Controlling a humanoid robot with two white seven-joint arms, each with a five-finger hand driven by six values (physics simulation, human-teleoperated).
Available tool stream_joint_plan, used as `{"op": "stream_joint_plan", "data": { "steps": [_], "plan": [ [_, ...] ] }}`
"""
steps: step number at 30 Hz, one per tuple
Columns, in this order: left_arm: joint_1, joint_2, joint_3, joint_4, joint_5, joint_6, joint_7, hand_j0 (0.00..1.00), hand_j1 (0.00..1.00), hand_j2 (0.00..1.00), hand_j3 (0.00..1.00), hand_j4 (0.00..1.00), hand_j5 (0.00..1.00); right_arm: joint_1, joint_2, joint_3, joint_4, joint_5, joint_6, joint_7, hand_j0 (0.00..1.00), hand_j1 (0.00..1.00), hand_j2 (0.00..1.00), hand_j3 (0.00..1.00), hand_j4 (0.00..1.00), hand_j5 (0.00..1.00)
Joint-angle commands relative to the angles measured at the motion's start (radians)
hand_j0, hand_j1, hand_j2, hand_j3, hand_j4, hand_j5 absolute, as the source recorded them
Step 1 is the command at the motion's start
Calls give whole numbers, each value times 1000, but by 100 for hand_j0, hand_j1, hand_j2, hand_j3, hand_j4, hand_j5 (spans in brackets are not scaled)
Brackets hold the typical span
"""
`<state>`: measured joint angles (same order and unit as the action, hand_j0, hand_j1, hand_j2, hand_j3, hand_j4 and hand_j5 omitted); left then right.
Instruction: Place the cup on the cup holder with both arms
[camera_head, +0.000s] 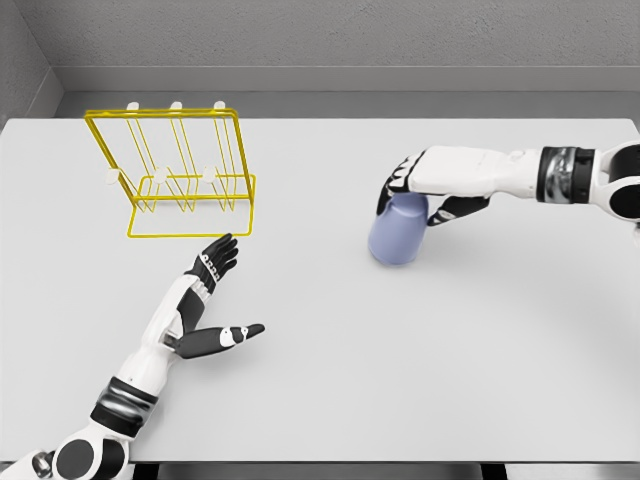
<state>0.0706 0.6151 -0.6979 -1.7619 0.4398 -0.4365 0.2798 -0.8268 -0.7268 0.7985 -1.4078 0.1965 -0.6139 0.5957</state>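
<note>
Gripping the cup (398, 242) from above, the right hand (432, 190) has its fingers curled over the top and sides; the cup stands on the desk (320, 380), well to the right of the cup holder (180, 175). Left hand (212, 295) lies just below the holder's front edge, fingers spread, holding nothing.

Judgement: the lift looks to be the step in hand. Keep the cup level, raise it clear, carry it left toward the holder; bring the left hand in to steady or receive it before aiming at a peg.

Cup: pale lavender, smooth, matte, slightly tapered cylinder. Holder: thin yellow wire frame, leaning back panel, white-tipped pegs, flat rectangular base. Desk: plain, light grey, featureless.
</note>
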Motion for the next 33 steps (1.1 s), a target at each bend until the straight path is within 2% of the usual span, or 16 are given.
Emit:
{"op": "stream_joint_plan", "data": {
  "steps": [1,33],
  "plan": [
    [0,2,0,-1,-3,-1,-1,100,100,100,100,100,100,0,9,1,0,-8,3,0,66,66,66,66,66,66],
    [5,-15,-2,-1,2,39,7,100,100,100,100,100,100,-8,58,8,-43,-8,3,-2,66,66,66,66,66,66]
  ]
}}
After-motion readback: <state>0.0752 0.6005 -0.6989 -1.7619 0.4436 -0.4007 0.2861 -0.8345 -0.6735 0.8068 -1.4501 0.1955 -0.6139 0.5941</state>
